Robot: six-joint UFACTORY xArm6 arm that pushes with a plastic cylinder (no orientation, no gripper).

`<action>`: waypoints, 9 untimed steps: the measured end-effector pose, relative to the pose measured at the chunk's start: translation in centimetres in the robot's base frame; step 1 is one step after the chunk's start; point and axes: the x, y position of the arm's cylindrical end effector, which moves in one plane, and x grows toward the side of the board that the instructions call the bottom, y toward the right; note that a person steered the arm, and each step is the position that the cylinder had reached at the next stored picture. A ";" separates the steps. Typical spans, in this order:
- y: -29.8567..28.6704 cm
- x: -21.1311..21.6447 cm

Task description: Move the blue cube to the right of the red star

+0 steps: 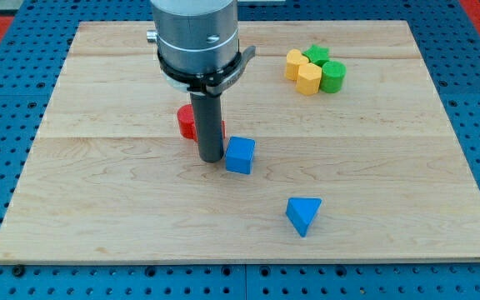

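The blue cube (240, 155) lies near the middle of the wooden board (98, 192). My tip (211, 159) rests on the board just to the cube's left, touching or nearly touching it. A red block (187, 122), the red star, sits right behind the rod; the rod hides most of it, so its shape is hard to make out. The blue cube is at the red block's lower right.
A blue triangular block (304, 215) lies toward the view's bottom right of the cube. At the top right is a cluster: two yellow blocks (303, 72) and two green blocks (327, 70) touching each other.
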 end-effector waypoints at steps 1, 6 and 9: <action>0.2 -2.1; 5.2 4.0; 5.7 -3.1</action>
